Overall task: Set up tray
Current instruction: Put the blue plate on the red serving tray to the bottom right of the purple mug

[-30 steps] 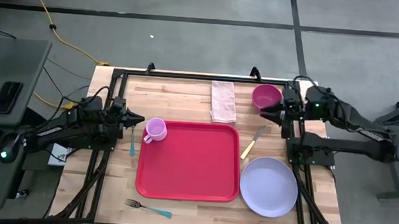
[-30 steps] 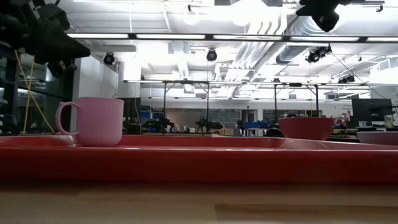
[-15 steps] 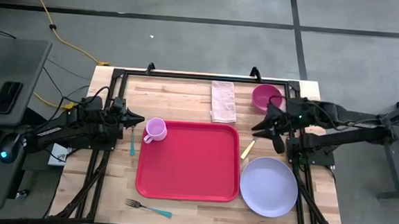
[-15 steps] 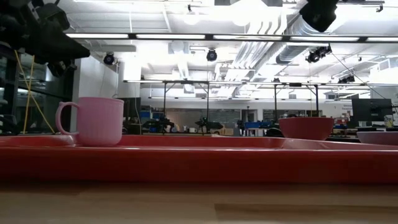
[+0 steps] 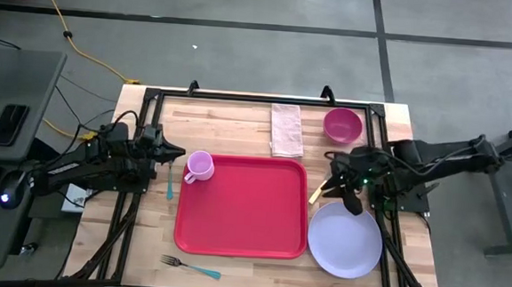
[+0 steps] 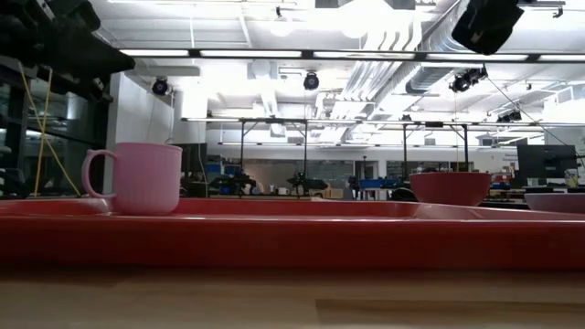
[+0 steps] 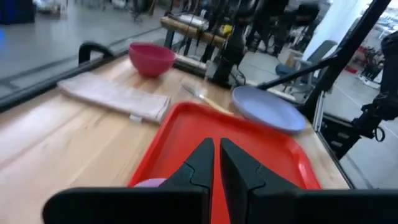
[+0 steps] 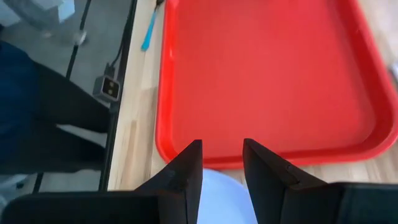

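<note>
Two arms work over a wooden table. At its middle lies the red tray, flat on the wood, with a pink mug standing on its far left corner. The left gripper hovers just left of the mug, fingers nearly pressed together with only a thin slit between them, holding nothing. The right gripper hangs over the far edge of the lavender plate, which sits just right of the tray; its fingers are parted with a clear gap and hold nothing. A knife lies between tray and plate. Beyond the tray rest a folded cloth and a magenta bowl. A fork lies at the near edge, and a teal utensil left of the tray.
</note>
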